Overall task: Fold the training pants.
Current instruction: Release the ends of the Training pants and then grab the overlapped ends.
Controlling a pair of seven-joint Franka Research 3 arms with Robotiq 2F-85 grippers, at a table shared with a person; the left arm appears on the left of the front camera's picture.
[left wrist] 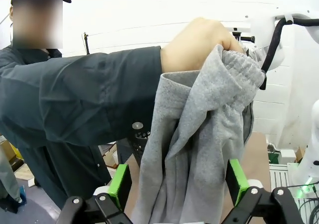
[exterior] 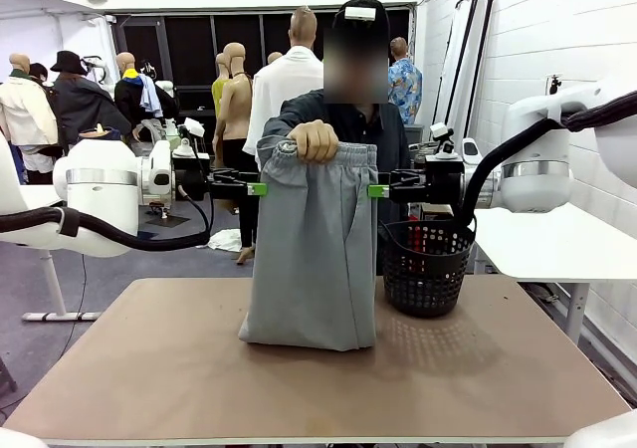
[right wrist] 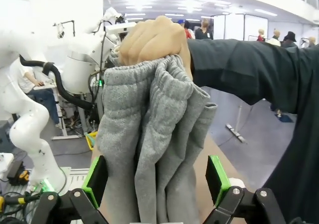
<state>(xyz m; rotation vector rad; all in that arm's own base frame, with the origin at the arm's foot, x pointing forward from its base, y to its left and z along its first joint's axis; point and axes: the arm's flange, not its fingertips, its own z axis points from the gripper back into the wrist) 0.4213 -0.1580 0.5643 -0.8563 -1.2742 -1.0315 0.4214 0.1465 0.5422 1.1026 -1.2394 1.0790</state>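
- A person at the far side of the table is gripping the light grey soft jersey training pants (exterior: 314,259) by their gathered elastic waistband in one hand (exterior: 314,141), which is closing into a fist over the bunched top edge.
- The training pants are hanging straight down from that hand, above the middle of the flat tan wooden table (exterior: 149,368), with their lower end resting on the tabletop.
- The left gripper (exterior: 257,188), black with green pads, is reaching in level from the left and sitting at the pants' left edge, a little below the waistband.
- In the left wrist view, the left gripper (left wrist: 178,184) is standing with its jaws spread wide. The grey cloth (left wrist: 199,149) is hanging between the two pads, and they are not pinching it.
- The right gripper (exterior: 376,190) is sitting at the pants' right edge at the same height.
- In the right wrist view, the right gripper (right wrist: 156,180) is also standing with its jaws spread wide. The folds of the pants (right wrist: 149,134) are falling between its pads, and they are not squeezing the cloth.
- The hand (left wrist: 199,42) and its dark long sleeve (left wrist: 89,99) are reaching across the left wrist view, and the same hand (right wrist: 152,40) is topping the cloth in the right wrist view.
- A round black plastic mesh basket (exterior: 428,269) is standing on the table just beside the pants, on the robot's right.
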